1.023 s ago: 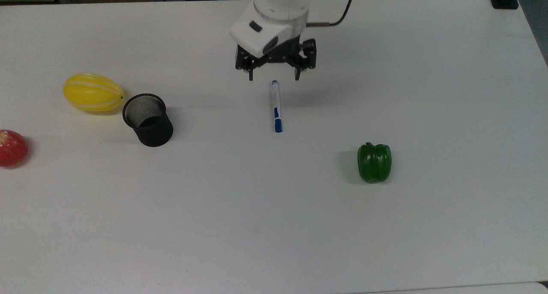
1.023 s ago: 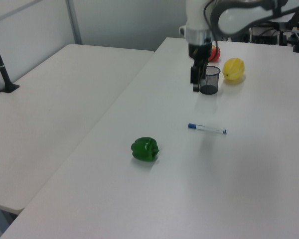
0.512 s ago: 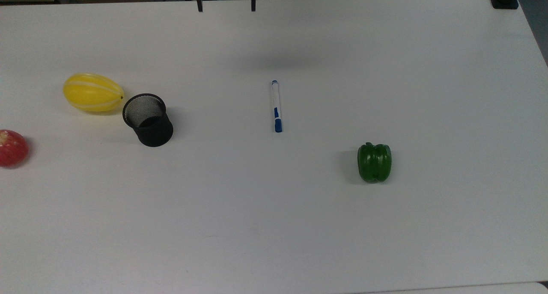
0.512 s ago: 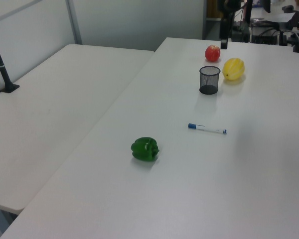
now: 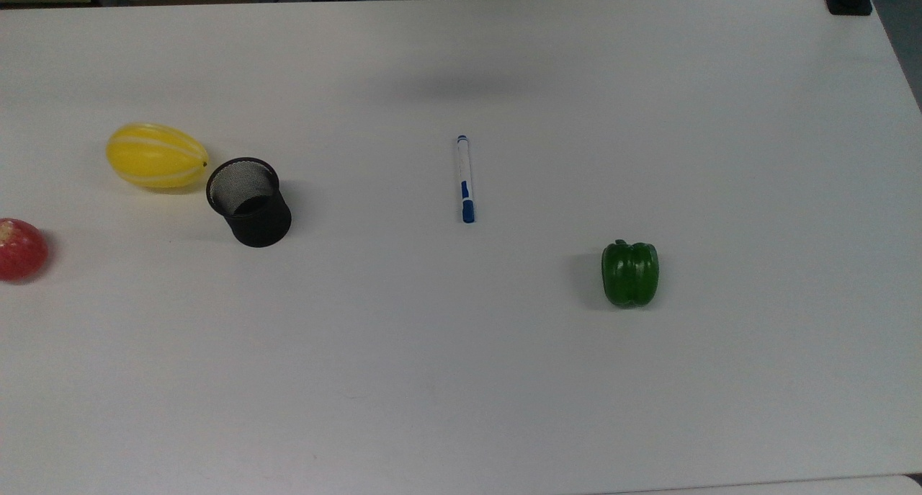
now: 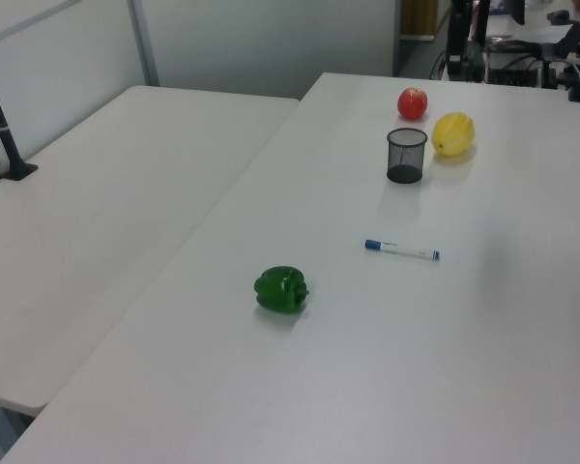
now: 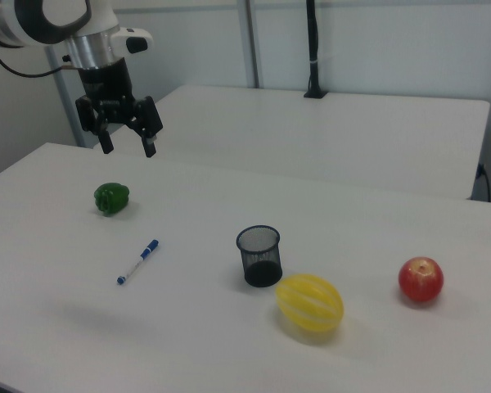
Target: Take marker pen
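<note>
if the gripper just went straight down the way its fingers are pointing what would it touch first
Probably bare table. The gripper hangs high with its fingers open, pointing down. The soft shadow on the tabletop lies clear of the marker pen and the green pepper, though depth is hard to judge.

no readable text, labels, brands or numbers on anything

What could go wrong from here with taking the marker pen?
The claw hangs open high above the table, away from the marker pen, so a long descent could land off-centre. The pen is slim and lies flat; fingers closing across it may roll it or scrape the table. The mesh cup and green pepper stand well apart, so collision looks unlikely.
</note>
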`<action>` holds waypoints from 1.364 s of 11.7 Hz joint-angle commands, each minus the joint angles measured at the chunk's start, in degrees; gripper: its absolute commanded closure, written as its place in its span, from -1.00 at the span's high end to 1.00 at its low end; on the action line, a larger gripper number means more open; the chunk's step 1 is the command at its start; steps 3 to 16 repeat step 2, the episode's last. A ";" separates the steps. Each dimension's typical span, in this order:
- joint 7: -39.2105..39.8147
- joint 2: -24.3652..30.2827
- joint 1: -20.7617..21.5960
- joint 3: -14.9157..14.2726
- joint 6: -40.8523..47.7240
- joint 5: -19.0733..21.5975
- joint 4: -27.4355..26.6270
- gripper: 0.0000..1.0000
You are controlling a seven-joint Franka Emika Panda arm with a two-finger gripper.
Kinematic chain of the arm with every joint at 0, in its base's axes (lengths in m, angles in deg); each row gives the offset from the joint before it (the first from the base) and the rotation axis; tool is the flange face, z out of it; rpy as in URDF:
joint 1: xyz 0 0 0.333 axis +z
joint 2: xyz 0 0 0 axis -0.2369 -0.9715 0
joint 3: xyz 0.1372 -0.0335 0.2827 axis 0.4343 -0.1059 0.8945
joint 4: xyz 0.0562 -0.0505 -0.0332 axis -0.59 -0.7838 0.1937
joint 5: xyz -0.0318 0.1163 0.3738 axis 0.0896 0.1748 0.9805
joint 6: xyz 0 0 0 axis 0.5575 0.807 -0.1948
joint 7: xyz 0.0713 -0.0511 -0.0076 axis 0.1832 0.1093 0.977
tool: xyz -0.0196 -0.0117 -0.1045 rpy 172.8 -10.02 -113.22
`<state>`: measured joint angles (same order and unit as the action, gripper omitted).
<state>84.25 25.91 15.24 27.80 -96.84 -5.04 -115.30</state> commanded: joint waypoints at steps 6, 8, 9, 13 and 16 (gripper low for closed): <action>0.17 0.90 -1.19 0.34 1.42 0.73 0.00 1.00; 0.17 0.90 -1.19 0.34 1.42 0.73 0.00 1.00; 0.17 0.90 -1.19 0.34 1.42 0.73 0.00 1.00; 0.17 0.90 -1.19 0.34 1.42 0.73 0.00 1.00; 0.17 0.90 -1.19 0.34 1.42 0.73 0.00 1.00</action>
